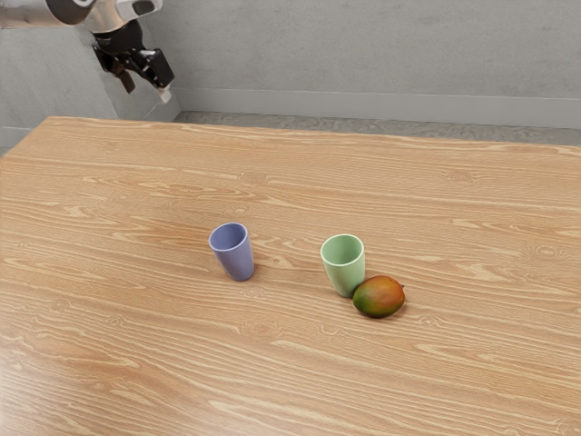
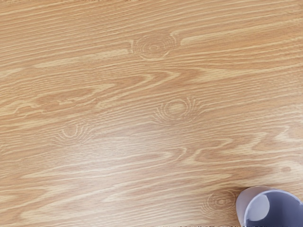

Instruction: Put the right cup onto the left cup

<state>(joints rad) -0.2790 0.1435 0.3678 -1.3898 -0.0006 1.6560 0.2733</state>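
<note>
1. Upper left of the exterior view: the black two-finger gripper (image 1: 147, 91) is open and empty, its fingers apart, beyond the edge of the wooden table (image 1: 272, 363). The step in hand looks like the approach to the cup to be lifted. It should travel high, clear of both rims, and come down upright with the fingers wide.

2. Left of centre: the blue-violet tumbler (image 1: 238, 257), upright, mouth up. The wrist view has it in the lower right corner. I take it for the left cup, the one to receive the other. Best not to brush it on the way over.

3. Right of centre: the pale green tumbler (image 1: 345, 268), upright, mouth up, presumably the right cup. Grip it high on the wall, from two opposite sides clear of the fruit, leaving the lower part free to nest. Lift straight up, centre its base over the blue-violet mouth, lower it level and release gently; an off-centre base could tip both.

4. Just right of that: a red-green mango (image 1: 379, 297), right by the green base. A low finger could roll it.

5. No brand, label or writing can be read on either tumbler or the gripper.
</note>
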